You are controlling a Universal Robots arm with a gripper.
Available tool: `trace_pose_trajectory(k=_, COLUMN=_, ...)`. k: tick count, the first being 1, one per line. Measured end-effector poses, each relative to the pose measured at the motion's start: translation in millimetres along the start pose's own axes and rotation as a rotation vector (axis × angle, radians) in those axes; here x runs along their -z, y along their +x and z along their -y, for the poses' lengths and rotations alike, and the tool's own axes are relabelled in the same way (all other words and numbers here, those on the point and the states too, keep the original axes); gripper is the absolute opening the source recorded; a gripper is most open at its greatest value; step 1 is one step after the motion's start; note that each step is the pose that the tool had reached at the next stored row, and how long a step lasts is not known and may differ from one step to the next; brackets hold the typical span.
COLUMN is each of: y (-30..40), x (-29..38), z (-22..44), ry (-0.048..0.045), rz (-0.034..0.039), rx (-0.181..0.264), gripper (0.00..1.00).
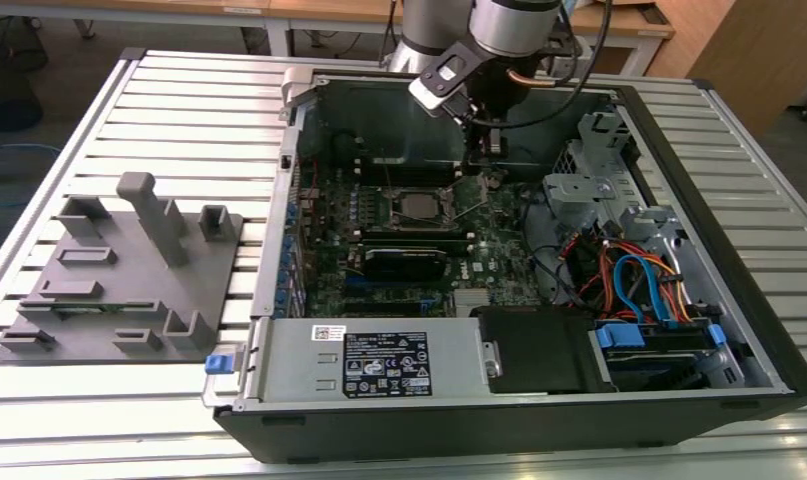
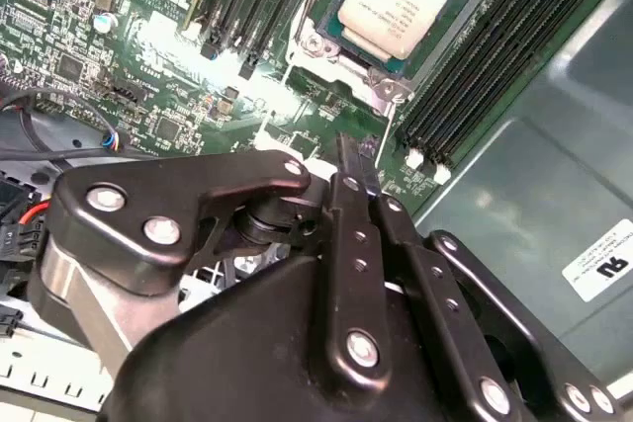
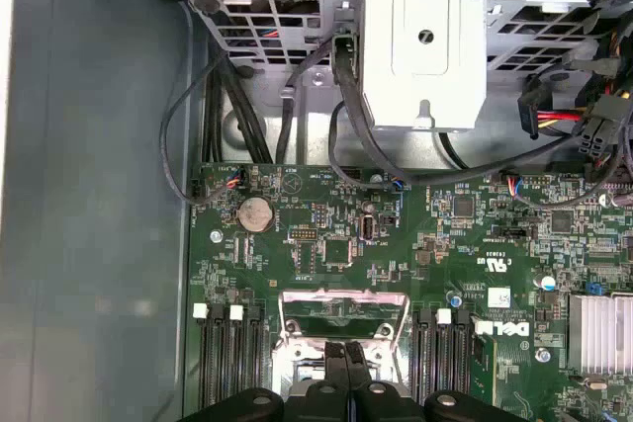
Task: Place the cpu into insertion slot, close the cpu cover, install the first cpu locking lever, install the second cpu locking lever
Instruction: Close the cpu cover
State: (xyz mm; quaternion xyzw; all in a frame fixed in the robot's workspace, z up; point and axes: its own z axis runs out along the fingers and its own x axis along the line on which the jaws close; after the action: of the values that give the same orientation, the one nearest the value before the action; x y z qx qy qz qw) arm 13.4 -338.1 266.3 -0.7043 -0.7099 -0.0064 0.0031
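The chip [image 2: 401, 2] is a flat square with a dull, pale silver top and rounded corners. It lies flat in the socket [image 2: 324, 44], whose bright metal rim shows around it on the green circuit board [image 2: 148, 46], and its whole top is exposed. In the first wrist view the cover plate [image 3: 342, 300], a thin silver frame with a square window, sits between two banks of black memory slots [image 3: 229, 363], right by the fingertips; whether they touch it cannot be told. The arm [image 1: 510, 25] comes in from above the open computer case [image 1: 510, 420] with its grey and silver wrist upright. The gripper [image 1: 485, 150] hangs low over the board, near the socket and toward the exterior view's right of it. In the second wrist view the fingers [image 2: 348, 205] are slim black metal bars pressed together with nothing seen between them, their tips close to a corner of the socket. The linkage behind them is glossy black with round silver rivets. The case stands on a worktop [image 1: 110, 110] of ribbed pale metal slats, with a grey moulded fixture [image 1: 123, 270] lying to the exterior view's left of it
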Motion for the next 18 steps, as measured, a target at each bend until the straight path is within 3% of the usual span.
trace_pose_trajectory(k=14, y=0.0, x=2.9, z=0.0, ry=0.0000, rz=-0.0002, rx=0.000, gripper=0.10)
trace_pose_trajectory(k=18, y=0.0, x=3.0, z=-2.7, ry=0.0001, rz=0.0001, rx=0.000, gripper=0.10)
